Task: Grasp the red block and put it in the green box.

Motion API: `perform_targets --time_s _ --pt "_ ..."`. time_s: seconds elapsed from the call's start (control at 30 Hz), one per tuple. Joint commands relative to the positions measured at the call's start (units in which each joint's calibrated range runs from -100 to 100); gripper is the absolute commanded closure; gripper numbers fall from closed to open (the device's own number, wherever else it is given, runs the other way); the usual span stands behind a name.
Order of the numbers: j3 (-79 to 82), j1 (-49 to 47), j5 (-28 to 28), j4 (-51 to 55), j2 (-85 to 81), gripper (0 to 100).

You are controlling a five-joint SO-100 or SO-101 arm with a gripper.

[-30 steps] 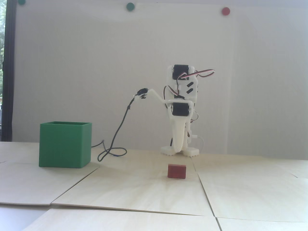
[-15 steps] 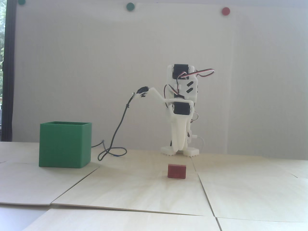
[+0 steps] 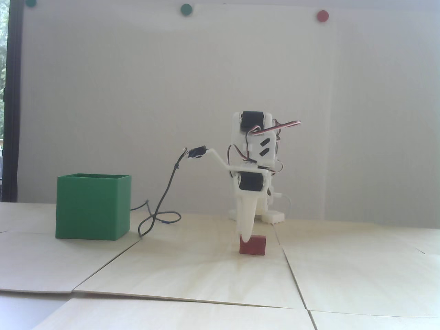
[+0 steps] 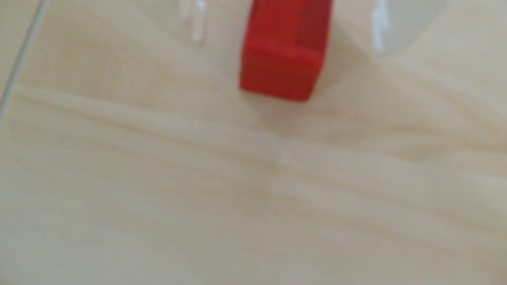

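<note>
- In the fixed view we see the white arm [image 3: 254,151] bent low over the pale wooden table [image 3: 192,268], its fingers [image 3: 246,236] pointing down at the red block [image 3: 253,245].
- The white tip overlaps the block's upper left corner there; we cannot tell from this side whether it touches.
- In the wrist view the red block [image 4: 282,54] lies flat on the table [image 4: 247,191] at the top of the frame, between the two translucent white fingers [image 4: 192,24], one on each side.
- The fingers stand wide apart: bare wood shows between each of them and the block, so nothing is gripped.
- The wrist view is blurred, so finer detail of the fingertips is lost to us.
- The green box [image 3: 93,206] sits on the table well to the left of the block in the fixed view, slightly farther back, open top up.
- A black cable [image 3: 161,202] hangs from a small bracket on the arm's left and loops on the table between box and arm base.
- On the far white wall [image 3: 137,86] are two green dots [image 3: 186,9] and one red dot [image 3: 322,15] near the top edge.
- We find no brand, label or readable writing on the block, the box, the arm or the wall.
</note>
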Motion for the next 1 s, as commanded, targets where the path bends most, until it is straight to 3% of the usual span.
perform_targets --time_s 0.0,0.97 --pt "-4.41 1.26 0.27 -0.07 -0.78 78" --pt "-4.24 -2.76 1.37 0.1 -0.7 78"
